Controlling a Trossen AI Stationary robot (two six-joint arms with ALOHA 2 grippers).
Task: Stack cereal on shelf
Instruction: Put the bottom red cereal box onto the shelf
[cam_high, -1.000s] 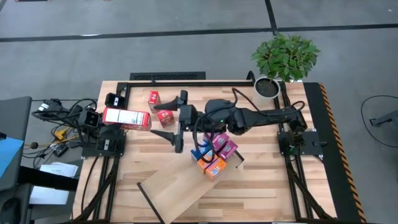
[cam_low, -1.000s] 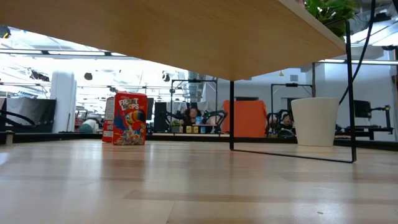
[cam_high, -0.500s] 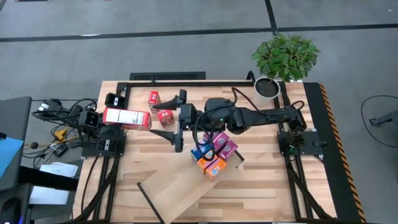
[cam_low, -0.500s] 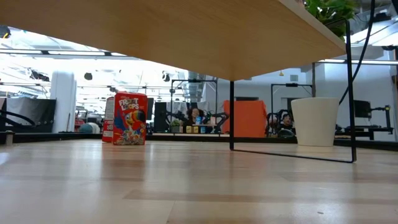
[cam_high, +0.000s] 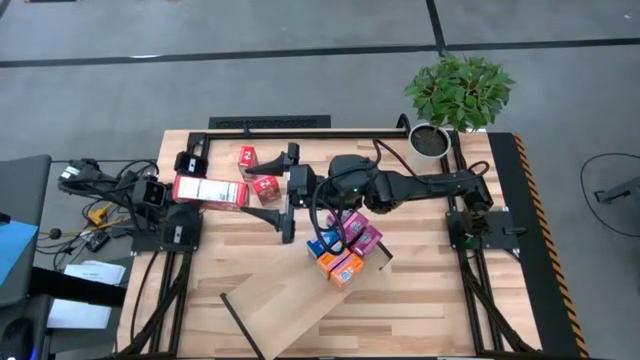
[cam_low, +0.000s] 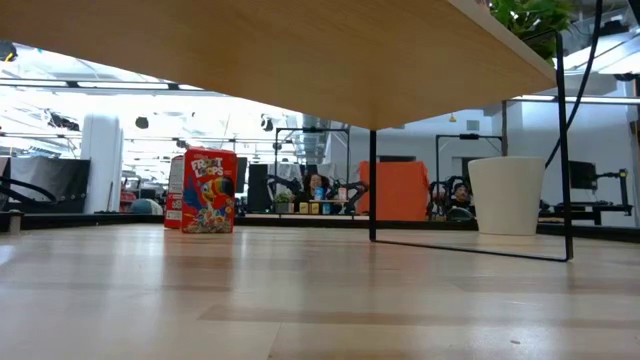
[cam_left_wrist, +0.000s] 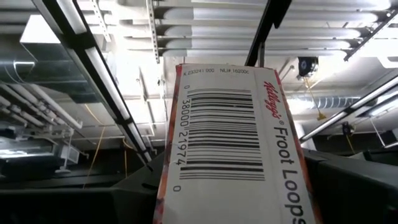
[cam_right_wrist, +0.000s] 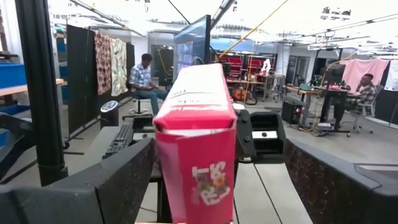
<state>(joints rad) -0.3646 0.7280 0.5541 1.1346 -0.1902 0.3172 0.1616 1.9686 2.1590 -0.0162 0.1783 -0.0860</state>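
My left gripper (cam_high: 168, 190) is shut on a red and white Froot Loops cereal box (cam_high: 210, 190) high over the table's left side, and the box slants up toward my right gripper. My right gripper (cam_high: 272, 190) stands open and level, facing the box's free end (cam_right_wrist: 196, 168). One finger is on either side of that end, and neither touches it. Two small red cereal boxes (cam_high: 247, 157) (cam_high: 265, 187) stand on the table below. The shelf (cam_high: 300, 290) lies slantwise across the near half of the table. Several pink, orange and blue boxes (cam_high: 342, 248) are stacked on its right end. My left gripper pinches the box between its two fingers at the end toward the table's left (cam_left_wrist: 165, 208). The barcode face (cam_left_wrist: 221, 134) is turned to the wrist camera. The fingers lie along the box, which is lifted clear and points up and toward the table's right.
A potted plant (cam_high: 455, 95) stands at the far right corner, its white pot (cam_low: 505, 195) beside the table's black frame rail. Cables and gear (cam_high: 95, 200) lie off the left edge. People (cam_right_wrist: 146, 78) sit in the room beyond.
My left gripper has carried the Froot Loops box a little toward the table's right, so its free end is closer to my open right gripper. The right arm has kept still.
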